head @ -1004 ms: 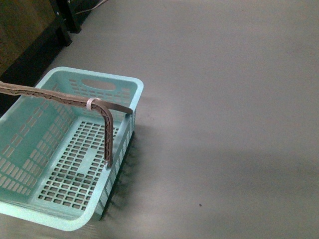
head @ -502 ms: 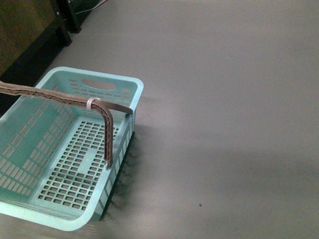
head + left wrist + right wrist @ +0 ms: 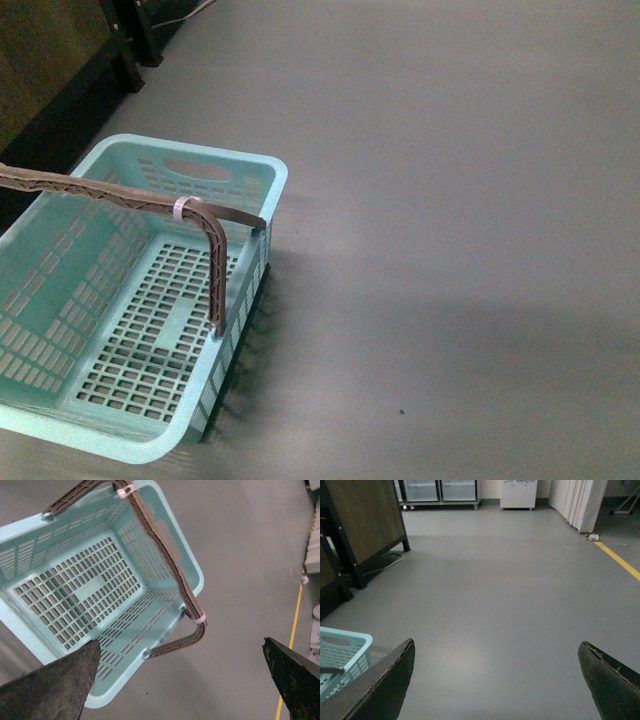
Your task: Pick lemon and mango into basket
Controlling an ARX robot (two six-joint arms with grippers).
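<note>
Grey, smooth floor (image 3: pixel 450 200) across most of the front view, faintly shadowed toward the near edge. Mint-green basket (image 3: pixel 60 290) standing on it at lower left, slotted bottom in plain sight. Brown ribbed handle (image 3: pixel 215 270) arched over the top, with a white tie (image 3: pixel 181 206) at the bend. Dark wooden furniture (image 3: pixel 50 50) in the far left corner.

Left wrist view: left gripper (image 3: pixel 181 642) spread wide above the basket, 2 dark fingers well apart, gripping nothing. Yellow line (image 3: pixel 290 647) painted on the floor off to one side.

Right wrist view: right gripper (image 3: pixel 495 644) likewise spread wide, gripping nothing, aimed along the open floor. Corner of the basket just showing near 1 finger. Wood-panelled cabinet (image 3: pixel 365 515) on black legs, glass-fronted units (image 3: pixel 440 490) along the far wall, pale curtain (image 3: pixel 580 500), white cable (image 3: pixel 585 542) lying by the yellow line.
</note>
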